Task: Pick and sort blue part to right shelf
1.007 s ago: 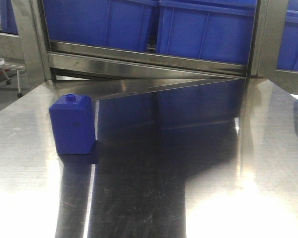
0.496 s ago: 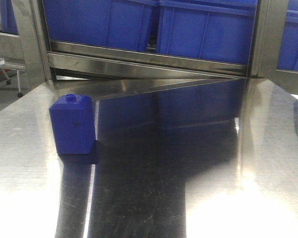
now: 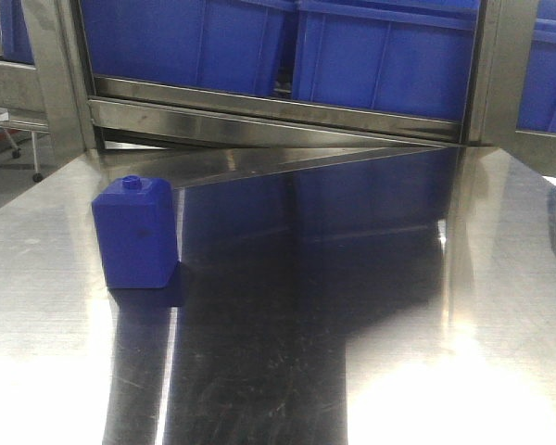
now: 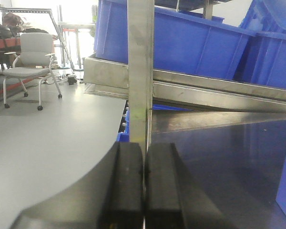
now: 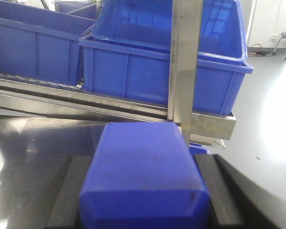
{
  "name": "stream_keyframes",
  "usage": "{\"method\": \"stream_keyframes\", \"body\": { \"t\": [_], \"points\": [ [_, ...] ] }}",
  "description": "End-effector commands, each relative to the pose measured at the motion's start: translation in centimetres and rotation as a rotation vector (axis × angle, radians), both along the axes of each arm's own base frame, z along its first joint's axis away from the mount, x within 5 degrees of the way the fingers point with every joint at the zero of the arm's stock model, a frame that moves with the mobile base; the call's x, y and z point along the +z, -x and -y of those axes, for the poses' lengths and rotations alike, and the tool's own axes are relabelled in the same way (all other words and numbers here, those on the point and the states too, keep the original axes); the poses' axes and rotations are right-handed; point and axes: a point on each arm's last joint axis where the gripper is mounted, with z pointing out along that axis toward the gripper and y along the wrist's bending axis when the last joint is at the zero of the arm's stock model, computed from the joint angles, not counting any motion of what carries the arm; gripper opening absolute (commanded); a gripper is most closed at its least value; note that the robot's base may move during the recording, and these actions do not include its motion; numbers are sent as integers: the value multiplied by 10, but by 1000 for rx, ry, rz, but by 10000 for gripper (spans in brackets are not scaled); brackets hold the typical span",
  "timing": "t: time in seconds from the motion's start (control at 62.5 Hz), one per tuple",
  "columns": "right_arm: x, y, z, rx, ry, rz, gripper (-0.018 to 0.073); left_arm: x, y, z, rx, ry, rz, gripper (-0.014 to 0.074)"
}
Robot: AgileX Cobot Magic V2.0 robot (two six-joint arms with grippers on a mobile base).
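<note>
I hold the blue part clamped in the right end effector, facing the right shelf; left end effector closed, empty; upright blue block stands on counter.

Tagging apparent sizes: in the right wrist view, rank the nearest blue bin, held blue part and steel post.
1. blue bin
2. blue part, looming only because it is close
3. steel post
</note>
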Motion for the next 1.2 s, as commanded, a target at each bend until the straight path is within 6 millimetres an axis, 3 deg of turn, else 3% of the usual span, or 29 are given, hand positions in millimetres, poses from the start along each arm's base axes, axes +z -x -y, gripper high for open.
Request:
{"method": "stream_keyframes", "body": {
  "t": [0.0,0.336,0.624,0.847,0.975,1.183],
  "points": [
    [18,1,1,-7,13,115,407,1,1,0,-1,19,89,123],
    [18,1,1,-7,13,115,407,8,2,0,-3,39,86,123],
    [18,1,1,-7,13,115,407,52,15,1,-22,54,79,123],
    [18,1,1,-7,13,115,407,91,23,-1,4,-40,150,123],
    [18,1,1,-7,13,115,407,105,13,-1,-2,26,65,123],
    [18,1,1,-7,13,115,407,112,-23,3,-27,63,-126,133]
  ]
}}
